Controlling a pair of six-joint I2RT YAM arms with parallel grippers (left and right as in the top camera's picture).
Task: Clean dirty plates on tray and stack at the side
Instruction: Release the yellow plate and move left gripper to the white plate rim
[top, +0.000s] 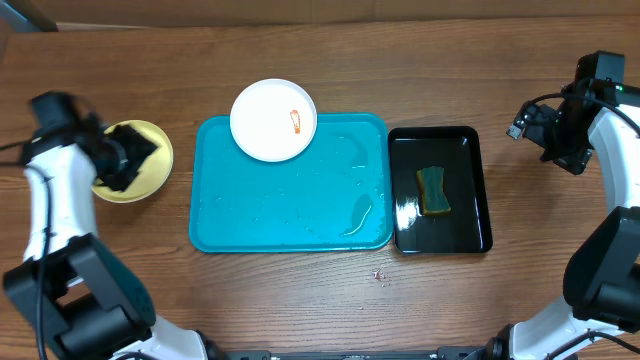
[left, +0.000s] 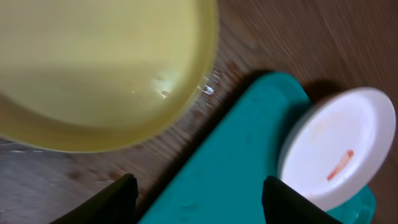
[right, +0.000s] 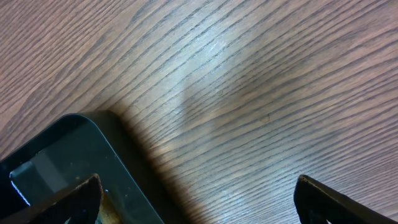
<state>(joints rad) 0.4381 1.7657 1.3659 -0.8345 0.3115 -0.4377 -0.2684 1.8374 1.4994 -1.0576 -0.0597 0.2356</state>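
Observation:
A pale yellow-green plate (top: 115, 193) lies on the wooden table just left of the turquoise tray (top: 290, 215). My left gripper (top: 127, 157) hovers over this plate, open, with nothing between its fingers. In the left wrist view the yellow-green plate (left: 93, 68) fills the upper left, and the left gripper (left: 196, 202) points across the tray's (left: 242, 162) corner. A white plate (top: 273, 120) with an orange-red smear rests on the tray's far rim and also shows as the white plate (left: 339, 146). At the far right, my right gripper (top: 560, 135) stands open and empty over bare wood.
A glossy black tray (top: 440, 225) sits right of the turquoise one and holds a green-and-yellow sponge (top: 433, 190). Its corner (right: 62, 155) shows by the right gripper (right: 199, 199). Water films the turquoise tray's floor. Small crumbs (top: 378, 274) lie on the wood in front.

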